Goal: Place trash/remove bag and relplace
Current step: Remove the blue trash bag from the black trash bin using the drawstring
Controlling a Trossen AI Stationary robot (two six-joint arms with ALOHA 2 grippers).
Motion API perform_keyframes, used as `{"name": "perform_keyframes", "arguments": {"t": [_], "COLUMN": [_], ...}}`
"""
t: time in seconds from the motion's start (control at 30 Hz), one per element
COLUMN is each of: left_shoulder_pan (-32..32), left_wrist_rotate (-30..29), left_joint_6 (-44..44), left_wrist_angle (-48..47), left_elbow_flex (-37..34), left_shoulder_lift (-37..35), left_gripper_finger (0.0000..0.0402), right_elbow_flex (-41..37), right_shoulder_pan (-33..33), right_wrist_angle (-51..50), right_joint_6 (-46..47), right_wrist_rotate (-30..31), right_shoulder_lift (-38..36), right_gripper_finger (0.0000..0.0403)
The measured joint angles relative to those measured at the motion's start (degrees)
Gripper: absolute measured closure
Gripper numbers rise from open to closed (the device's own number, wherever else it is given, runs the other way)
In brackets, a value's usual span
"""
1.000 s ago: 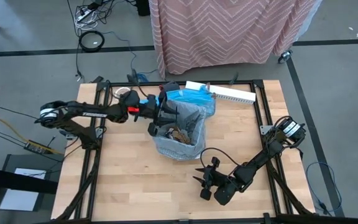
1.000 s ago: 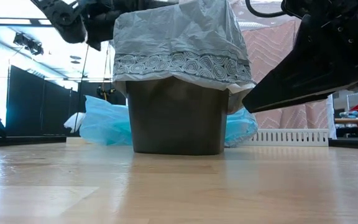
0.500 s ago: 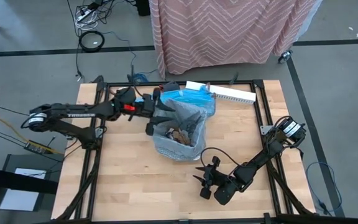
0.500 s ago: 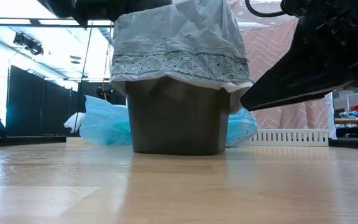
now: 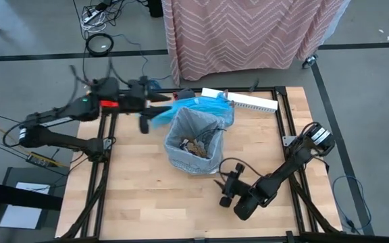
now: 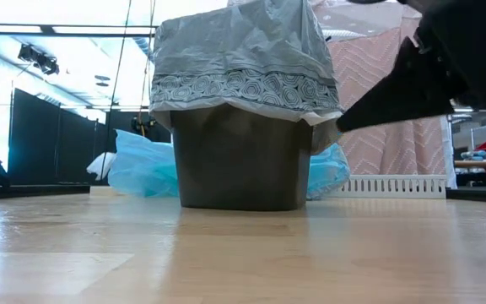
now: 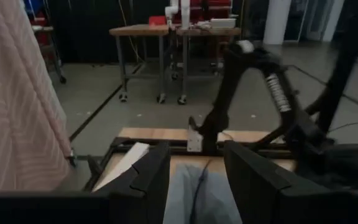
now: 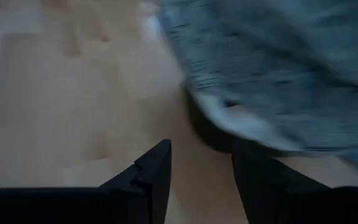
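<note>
Bag: a wrinkly grey translucent liner (image 5: 196, 143) lines a dark bin (image 6: 239, 160) standing mid-table; its top is folded down over the rim, a printed band showing in the low view.
Trash: brown scraps (image 5: 196, 145) lie in the liner's open mouth, seen only from above.
Low view: the bin's dark wall, hidden from above by the liner, and a blue plastic bag (image 6: 142, 165) behind it on the table.
Left gripper: (image 5: 147, 116) lifted beside the table's far left edge, apart from the bin; its wrist view shows the fingers (image 7: 148, 177) spread, nothing between them, the liner below.
Right gripper: (image 5: 225, 191) low over the near-right boards, near the bin's base; fingers (image 8: 151, 174) parted around bare wood, holding nothing.
Open room: bare wooden table (image 5: 134, 196) on the near-left side; a white perforated strip (image 5: 252, 102) lies along the far edge.
</note>
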Motion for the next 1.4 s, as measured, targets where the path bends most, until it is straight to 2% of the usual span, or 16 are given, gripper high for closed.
{"name": "perform_keyframes", "arguments": {"t": [0.13,0.27,0.37,0.43,0.53,0.6,0.67,0.73,0.77,0.8,0.9,1.0,1.17,1.4], "left_shoulder_pan": [-0.01,0.01,-0.01,-0.15,-0.39,-0.38,-0.38,-0.38,-0.38,-0.40,-0.38,-0.33,-0.27,-0.27], "left_wrist_rotate": [0.36,0.14,0.03,-1.21,-5.87,-7.84,-7.30,-5.32,-4.25,-3.42,-1.07,0.04,1.43,2.68], "left_joint_6": [-1.41,-2.75,-6.32,-11.04,-20.76,-27.35,-33.48,-38.86,-41.34,-43.56,-48.16,-49.49,-49.08,-47.69], "left_wrist_angle": [-6.87,-15.61,-20.66,-20.53,-17.83,-14.71,-7.23,3.37,9.75,16.19,32.97,41.25,42.86,43.02], "left_elbow_flex": [1.19,1.16,1.04,-1.12,-7.41,-13.66,-20.97,-28.39,-31.87,-35.02,-42.51,-46.14,-46.92,-46.92], "left_shoulder_lift": [-5.86,-10.78,-12.74,-13.78,-16.17,-18.16,-20.54,-22.90,-23.79,-24.43,-25.45,-26.01,-27.28,-28.29], "left_gripper_finger": [0.0243,0.0243,0.0243,0.0243,0.0243,0.0243,0.0243,0.0243,0.0243,0.0243,0.0243,0.0243,0.0243,0.0243], "right_elbow_flex": [0.01,0.01,-0.01,0.01,-1.32,-3.82,-6.56,-8.61,-9.36,-9.63,-9.01,-7.52,-5.75,-4.13], "right_shoulder_pan": [0.66,2.68,4.27,5.31,6.63,7.72,9.18,10.28,10.50,10.52,9.54,8.62,5.49,2.40], "right_wrist_angle": [-15.72,-27.79,-25.97,-23.87,-23.58,-19.49,-10.88,-3.25,-0.62,1.07,4.68,12.62,21.57,25.85], "right_joint_6": [12.73,23.02,24.84,26.23,35.46,47.79,59.08,67.72,71.22,73.67,70.56,64.01,55.05,52.26], "right_wrist_rotate": [0.72,-1.97,-3.32,-4.47,-5.50,-0.31,10.68,23.05,27.04,27.61,25.31,27.21,27.81,27.63], "right_shoulder_lift": [-5.04,-7.73,-7.02,-5.50,-2.97,-1.15,1.27,3.72,4.75,5.55,6.96,9.41,12.15,13.54], "right_gripper_finger": [0.0249,0.0249,0.0249,0.0249,0.0249,0.0249,0.0249,0.0249,0.0249,0.0249,0.0249,0.0249,0.0249,0.0247]}}
